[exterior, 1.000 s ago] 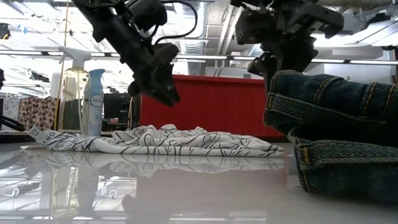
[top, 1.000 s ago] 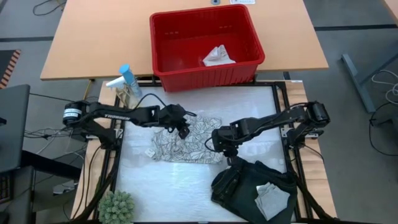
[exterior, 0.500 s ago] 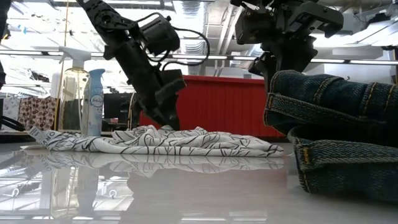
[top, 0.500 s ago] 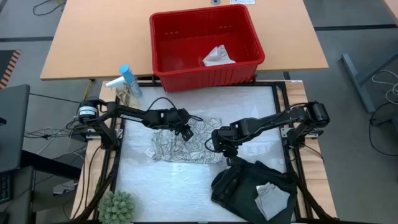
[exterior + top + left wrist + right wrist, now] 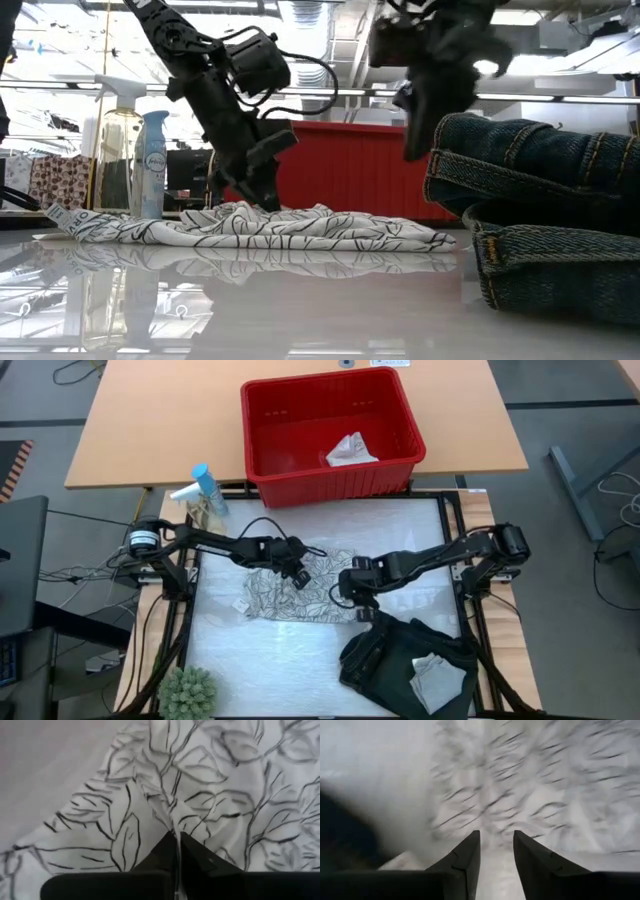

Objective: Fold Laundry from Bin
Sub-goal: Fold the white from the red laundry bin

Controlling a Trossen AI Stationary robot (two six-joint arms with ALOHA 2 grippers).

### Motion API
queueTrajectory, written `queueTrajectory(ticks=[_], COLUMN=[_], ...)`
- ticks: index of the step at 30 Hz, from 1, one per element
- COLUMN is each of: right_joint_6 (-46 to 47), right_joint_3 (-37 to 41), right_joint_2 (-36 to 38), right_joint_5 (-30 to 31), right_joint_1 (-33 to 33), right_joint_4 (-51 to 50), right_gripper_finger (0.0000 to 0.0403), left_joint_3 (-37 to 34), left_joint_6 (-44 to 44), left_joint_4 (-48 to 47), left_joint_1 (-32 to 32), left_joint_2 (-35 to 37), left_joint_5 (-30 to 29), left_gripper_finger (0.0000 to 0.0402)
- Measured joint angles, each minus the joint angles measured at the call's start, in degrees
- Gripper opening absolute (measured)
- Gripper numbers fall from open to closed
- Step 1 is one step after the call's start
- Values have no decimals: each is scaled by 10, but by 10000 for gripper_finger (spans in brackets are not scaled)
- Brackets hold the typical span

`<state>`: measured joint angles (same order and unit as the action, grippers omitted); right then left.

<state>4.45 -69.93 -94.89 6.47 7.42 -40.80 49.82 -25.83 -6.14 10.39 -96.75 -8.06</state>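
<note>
The white-grey leaf-patterned cloth (image 5: 290, 598) lies crumpled on the table's middle. My left gripper (image 5: 297, 572) is down on its far middle part and shut on it; the low view shows the same gripper (image 5: 265, 195) at the cloth's top. My right gripper (image 5: 350, 592) hangs open above the cloth's right end, fingers (image 5: 465, 855) apart with nothing between them. The red bin (image 5: 330, 478) stands at the far edge with a whitish cloth (image 5: 350, 450) inside. A dark garment (image 5: 395, 655) lies folded at the near right, a small whitish cloth (image 5: 437, 678) on top. My left gripper pinches a raised ridge of the leaf-patterned cloth (image 5: 167, 820) between its two shut fingers, in the cloth's far middle part. The fingers slant down from the table's left. One layer or several, I cannot tell. The cloth lies slack on the table.
Two spray bottles (image 5: 200, 495) stand at the table's far left corner. A green plant (image 5: 187, 693) sits at the near left corner. In the low view the folded dark garment (image 5: 540, 200) fills the right side.
My left gripper has gone down onto the leaf-patterned cloth and shut on a ridge of it. My right gripper has stayed over the cloth's right end and has turned at the wrist. The cloth lies where it lay.
</note>
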Motion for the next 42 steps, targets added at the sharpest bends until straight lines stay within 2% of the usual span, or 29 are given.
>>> queueTrajectory(ticks=[3, 7, 9, 13, 18, 23, 34, 38, 42], right_joint_6=[3, 2, 2, 3, 14, 17, 37, 46, 47], right_joint_3=[0, 1, 11, 39, 73, 97, 102, 101, 101], right_joint_2=[0, 0, 0, 0, -1, -3, -87, -94, -93], right_joint_5=[21, 28, 28, 21, 9, 3, -19, -19, -16], right_joint_1=[-15, -40, -53, -74, -90, -108, -115, -115, -113], right_joint_4=[28, 46, 68, 114, 160, 193, 227, 219, 213], right_gripper_finger=[102, 30, 15, 21, 15, 15, 15, 15, 15], left_joint_3=[0, 0, 0, 0, 0, 0, 0, 0, 0], left_joint_6=[-8, -22, -26, -26, -37, -39, -36, -2, -13], left_joint_4=[-18, -55, -69, -79, -107, -112, -95, -117, -175], left_joint_1=[0, -3, -5, -7, -13, -24, -29, -31, -31], left_joint_2=[21, 58, 80, 96, 95, 95, 94, 94, 94], left_joint_5=[-10, -37, -48, -57, -42, -86, -82, -84, -124], left_gripper_finger=[1, 0, 0, 0, 0, 0, 0, 18, 47])
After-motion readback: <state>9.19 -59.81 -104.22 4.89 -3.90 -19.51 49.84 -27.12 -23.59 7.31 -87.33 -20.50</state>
